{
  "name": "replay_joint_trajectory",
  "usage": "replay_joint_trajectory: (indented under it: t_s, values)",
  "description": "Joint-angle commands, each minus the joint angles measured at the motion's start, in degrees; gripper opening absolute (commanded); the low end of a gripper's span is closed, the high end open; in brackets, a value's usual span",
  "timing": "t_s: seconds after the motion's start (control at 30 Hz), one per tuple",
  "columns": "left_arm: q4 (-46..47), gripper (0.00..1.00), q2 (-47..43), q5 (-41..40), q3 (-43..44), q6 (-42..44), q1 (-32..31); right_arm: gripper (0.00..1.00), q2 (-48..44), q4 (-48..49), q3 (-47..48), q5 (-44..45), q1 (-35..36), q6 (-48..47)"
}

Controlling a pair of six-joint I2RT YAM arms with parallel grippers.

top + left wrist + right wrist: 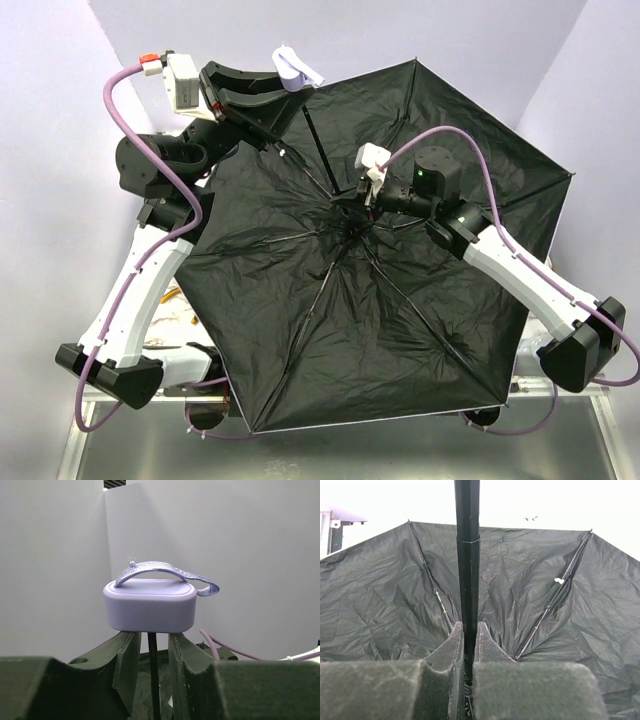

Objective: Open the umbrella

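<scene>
The umbrella (pixel 330 320) is spread open, its black lining and ribs facing up and covering most of the table. Its thin black shaft (pixel 318 150) runs up-left to the small lavender handle (pixel 295 70) with a strap. My left gripper (pixel 283 100) is open; its fingers (pixel 127 655) straddle the shaft (pixel 152 670) just under the handle (pixel 150 605), with gaps on both sides. My right gripper (pixel 350 205) is shut on the shaft (pixel 468 555) close to the hub, with the canopy (pixel 380 595) behind it.
The canopy's rim leaves a strip of bare metal showing in front. Small items (pixel 180 310) lie partly hidden under its left side. Pale walls stand close on the left, back and right. Purple cables (pixel 130 120) loop off both arms.
</scene>
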Motion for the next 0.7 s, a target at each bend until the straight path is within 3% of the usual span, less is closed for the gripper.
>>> replay_joint_trajectory:
  t_s: [0.0,0.27,0.33,0.4,0.43,0.5,0.6,0.67]
  values:
    - [0.58,0.29,0.62,-0.61,1.82,0.95,-0.65,0.0,-1.21,4.42,0.45,-3.26,-0.11,1.5]
    - [1.12,0.29,0.39,0.09,-1.79,4.03,-2.63,0.0,-0.66,9.46,1.22,-4.27,-0.1,9.21]
    - [-0.94,0.41,-0.84,1.4,-2.92,9.2,-2.82,0.0,-0.33,9.24,1.87,-1.93,-0.11,11.73]
    - [-5.83,0.62,-3.18,1.51,-4.38,16.21,-1.77,0.0,-0.27,8.23,2.44,1.32,-0.17,12.69]
    - [-8.63,0.72,-4.8,1.44,-5.05,21.13,-1.03,0.0,-0.31,7.7,2.79,2.39,-0.25,13.23]
    - [-15.16,0.83,-8.84,-0.63,-7.23,37.12,-0.29,0.0,-0.5,6.13,3.45,2.82,-0.47,14.1]
    - [-18.01,0.9,-15.21,-1.77,-13.56,70.09,0.61,0.0,-0.74,2.34,4.03,0.92,-0.53,14.16]
    - [-28.92,0.91,-17.07,0.52,-12.72,93.75,1.34,0.0,0.23,-2.05,5.75,-0.37,-0.54,12.57]
